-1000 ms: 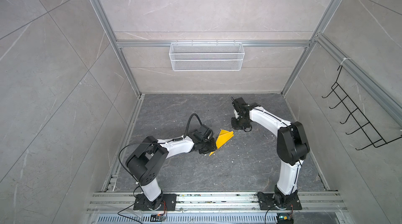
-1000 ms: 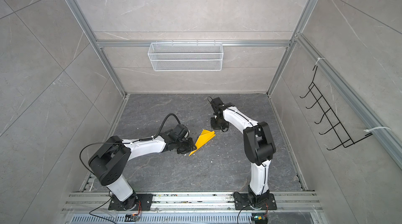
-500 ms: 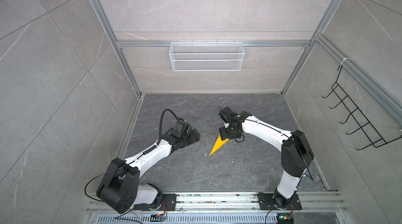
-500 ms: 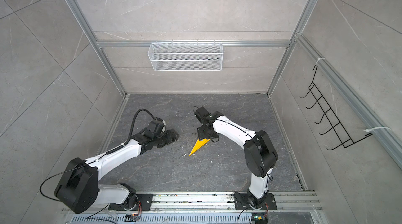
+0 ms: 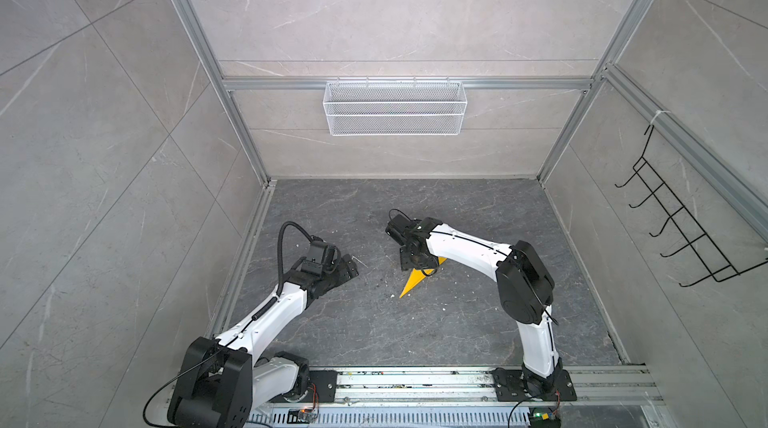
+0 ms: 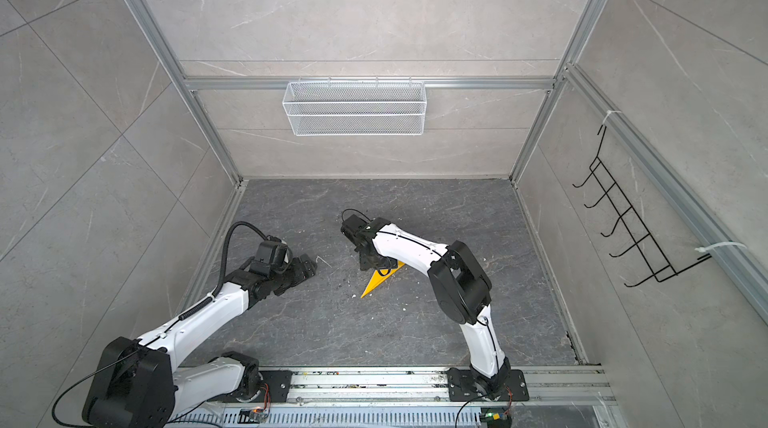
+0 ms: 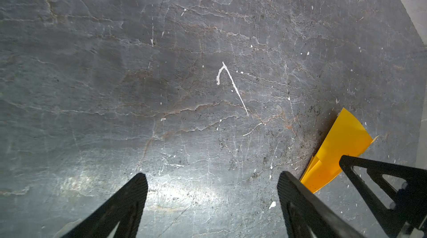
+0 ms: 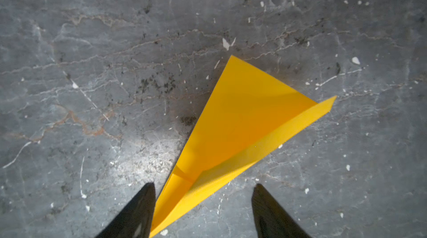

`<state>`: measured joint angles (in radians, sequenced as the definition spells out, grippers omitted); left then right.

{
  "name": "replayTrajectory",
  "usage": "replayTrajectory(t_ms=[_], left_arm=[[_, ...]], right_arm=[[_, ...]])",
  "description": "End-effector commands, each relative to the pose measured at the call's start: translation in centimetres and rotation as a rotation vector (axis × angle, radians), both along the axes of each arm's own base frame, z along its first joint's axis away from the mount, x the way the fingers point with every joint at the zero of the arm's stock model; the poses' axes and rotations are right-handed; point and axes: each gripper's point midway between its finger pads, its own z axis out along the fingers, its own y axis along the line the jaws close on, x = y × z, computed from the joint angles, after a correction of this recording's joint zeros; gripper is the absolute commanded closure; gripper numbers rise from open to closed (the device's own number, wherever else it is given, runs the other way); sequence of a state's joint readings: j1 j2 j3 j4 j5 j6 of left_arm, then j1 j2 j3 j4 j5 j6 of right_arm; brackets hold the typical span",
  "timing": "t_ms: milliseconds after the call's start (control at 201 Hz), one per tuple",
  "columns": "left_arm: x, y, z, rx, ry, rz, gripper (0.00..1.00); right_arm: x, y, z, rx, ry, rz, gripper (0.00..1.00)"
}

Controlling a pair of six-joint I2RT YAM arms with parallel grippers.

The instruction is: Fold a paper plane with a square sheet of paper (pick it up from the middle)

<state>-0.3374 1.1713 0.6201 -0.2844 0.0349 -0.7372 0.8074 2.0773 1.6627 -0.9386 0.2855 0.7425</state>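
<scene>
Yellow paper plane point(image 5: 417, 280) lies flat near the desk's point(image 5: 457, 330) middle.
Right gripper point(image 8: 203, 186) hangs over it, jaws apart, gripping nothing; left gripper point(image 7: 211, 176) gapes wide, empty, nearer the left edge.

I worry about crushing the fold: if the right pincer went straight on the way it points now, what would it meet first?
The paper plane: its narrow end lies between the open fingers of the right pincer. How far above it the tips stand is unclear.
</scene>
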Motion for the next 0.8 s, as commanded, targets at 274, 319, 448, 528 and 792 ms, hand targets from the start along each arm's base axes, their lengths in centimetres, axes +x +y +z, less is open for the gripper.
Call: replayTrajectory(t_ms=[274, 319, 448, 528, 792], left_arm=[[0.3, -0.4, -0.4, 0.01, 0.021, -0.046, 0.09], [0.3, -0.4, -0.4, 0.009, 0.021, -0.046, 0.09], [0.4, -0.6, -0.4, 0.002, 0.022, -0.05, 0.09], [0.5, -0.6, -0.4, 0.002, 0.024, -0.051, 0.09], [0.5, -0.5, 0.1, -0.002, 0.01, -0.045, 0.09]], right_arm=[[-0.8, -2.9, -1.3, -0.177, 0.014, -0.147, 0.58], [-0.8, -3.2, -1.2, -0.184, 0.011, -0.152, 0.6], [-0.9, -3.6, -1.1, -0.19, 0.003, -0.166, 0.63], [-1.0, -3.6, -1.1, -0.183, 0.003, -0.174, 0.66], [-0.8, -3.9, -0.5, -0.148, -0.013, -0.19, 0.87]])
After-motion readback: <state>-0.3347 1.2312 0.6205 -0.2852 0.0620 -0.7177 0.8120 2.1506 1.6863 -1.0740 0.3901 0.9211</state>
